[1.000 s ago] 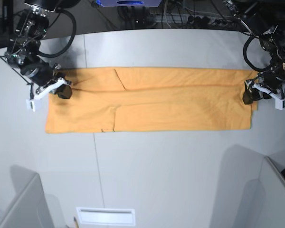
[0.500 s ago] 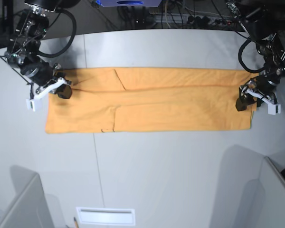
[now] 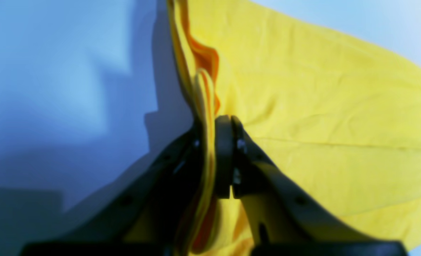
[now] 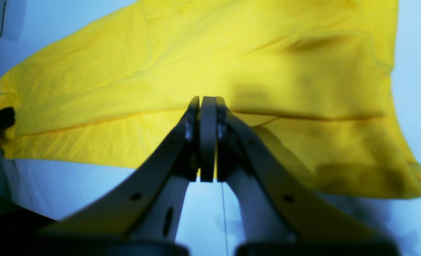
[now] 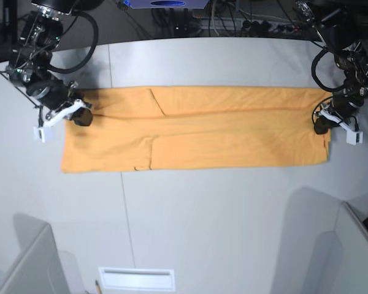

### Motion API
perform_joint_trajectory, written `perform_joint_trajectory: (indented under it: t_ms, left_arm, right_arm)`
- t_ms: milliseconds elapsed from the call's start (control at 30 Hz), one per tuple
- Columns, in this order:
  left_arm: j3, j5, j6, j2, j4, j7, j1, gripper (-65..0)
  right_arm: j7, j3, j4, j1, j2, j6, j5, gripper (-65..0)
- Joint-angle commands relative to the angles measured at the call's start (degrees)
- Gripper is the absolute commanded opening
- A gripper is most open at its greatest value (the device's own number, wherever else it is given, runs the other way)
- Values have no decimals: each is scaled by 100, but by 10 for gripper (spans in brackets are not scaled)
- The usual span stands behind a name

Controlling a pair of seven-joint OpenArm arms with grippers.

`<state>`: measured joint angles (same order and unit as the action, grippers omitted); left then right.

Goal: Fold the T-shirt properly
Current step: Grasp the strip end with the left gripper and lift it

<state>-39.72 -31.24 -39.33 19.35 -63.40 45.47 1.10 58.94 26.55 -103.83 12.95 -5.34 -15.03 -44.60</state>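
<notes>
The T-shirt (image 5: pixel 196 128) lies on the grey table as a long light-orange band, folded lengthwise, with a crease running along its middle. At the band's right end in the base view, my left gripper (image 5: pixel 321 127) is shut on the edge. In the left wrist view several cloth layers (image 3: pixel 320 106) stand pinched between the left gripper's (image 3: pixel 210 122) jaws. My right gripper (image 5: pixel 83 117) sits at the band's left end. In the right wrist view my right gripper (image 4: pixel 204 101) is shut, its tips well above the T-shirt (image 4: pixel 125 71), which lies flat beneath them.
Grey box corners stand at the front left (image 5: pixel 30 263) and front right (image 5: pixel 349 251). A white slotted plate (image 5: pixel 136 278) lies at the table's front edge. Cables (image 5: pixel 233 18) run behind the table's far edge.
My left gripper went from open to shut on the shirt's right end and shifted slightly outward. The band slid a little toward that side. The right arm has not moved.
</notes>
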Motion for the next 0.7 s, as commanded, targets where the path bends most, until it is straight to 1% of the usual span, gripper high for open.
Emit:
perform_joint_trajectory:
  t_ms: [0,100,133,300,533,600,633,667]
  left_arm:
    - [-58,157,43,214,-74,2,17,-650]
    - [-348,166,43,337,-241,-77,-53,-650]
    - [-392,166,43,390,-452,-77,-150,-650]
    - [-410,166,43,346,-1761,-77,-774,-650]
    - [-340,166,43,-120,-2992,-68,-1222,-650]
    - [-129,166,43,-190,-3300,-68,-1372,-650]
    - [38,166,96,-226,-3449,-68,-1433,-650]
    - [188,166,219,-278,-3599,-68,-1486,-650]
  right_arm:
    - [-87,31,-109,-7,-41,-40,-81,-650]
    - [-87,14,-109,2,-41,-40,-81,-650]
    - [-87,14,-109,2,-41,-40,-81,-650]
    - [-87,40,-109,-7,-41,-40,-81,-650]
    - [-87,31,-109,-42,-41,-40,-81,-650]
    - [-87,40,-109,-42,-41,-40,-81,-650]
    - [-87,40,-109,-42,-41,-40,-81,-650]
    - [-87,40,-109,-42,-41,-40,-81,-650]
